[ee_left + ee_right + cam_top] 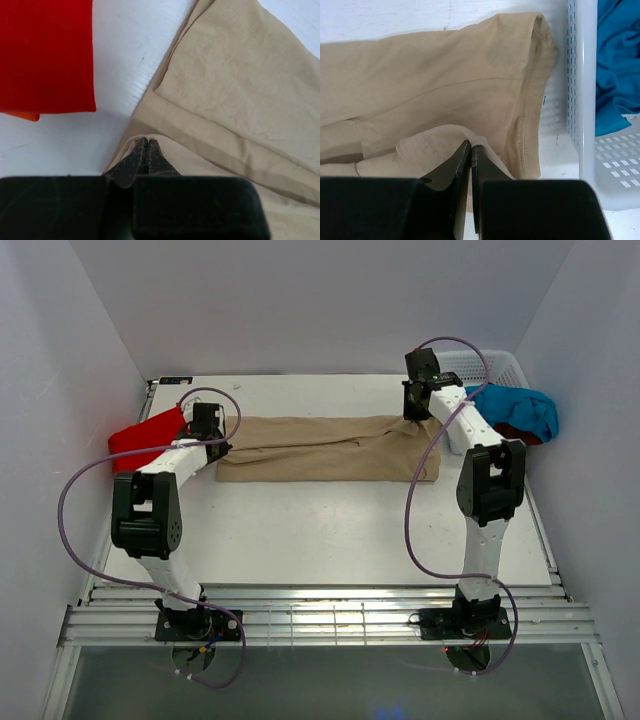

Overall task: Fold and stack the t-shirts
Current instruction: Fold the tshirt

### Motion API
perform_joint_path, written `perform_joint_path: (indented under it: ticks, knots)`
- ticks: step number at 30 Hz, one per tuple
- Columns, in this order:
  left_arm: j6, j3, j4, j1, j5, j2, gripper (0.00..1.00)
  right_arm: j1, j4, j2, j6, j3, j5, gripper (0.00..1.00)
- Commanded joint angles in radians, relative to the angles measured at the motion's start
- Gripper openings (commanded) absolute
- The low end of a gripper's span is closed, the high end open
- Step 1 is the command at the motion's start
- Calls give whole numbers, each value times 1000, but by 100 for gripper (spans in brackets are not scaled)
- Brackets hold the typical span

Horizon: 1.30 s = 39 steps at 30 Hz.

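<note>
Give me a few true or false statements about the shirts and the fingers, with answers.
1. The tan shirt lies stretched between the two arms. True.
2. The left fingers are wide open. False: they are shut on the tan shirt's edge.
3. The blue shirt sits in the white basket. True.
4. The red shirt lies on the tan shirt. False: it lies beside it, not touching.
5. The right fingers pinch the tan shirt. True.

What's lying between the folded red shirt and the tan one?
Just a strip of bare white table separates the red t-shirt from the tan t-shirt; the left wrist view shows it.
</note>
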Motion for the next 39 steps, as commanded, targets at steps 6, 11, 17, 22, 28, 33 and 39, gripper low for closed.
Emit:
perform_joint_path:
  ticks: [6,11,17,22,28,33,39]
  knots:
    - [12,79,14,26,37,78,0,-32,-6,95,-38,106,-7,8]
    - [20,117,17,34,42,120,0,-41,-3,144,-47,149,-4,8]
    - [21,139,18,43,37,118,0,-48,14,144,-53,169,3,8]
    - [20,155,21,49,43,107,0,-58,20,138,-56,177,-1,8]
    - [23,175,18,55,59,136,0,-72,28,149,-59,183,-5,8]
    - [29,197,40,57,8,143,44,-83,26,190,-59,214,-14,8]
    - [3,70,191,55,-107,-44,73,-87,31,206,-61,224,-37,8]
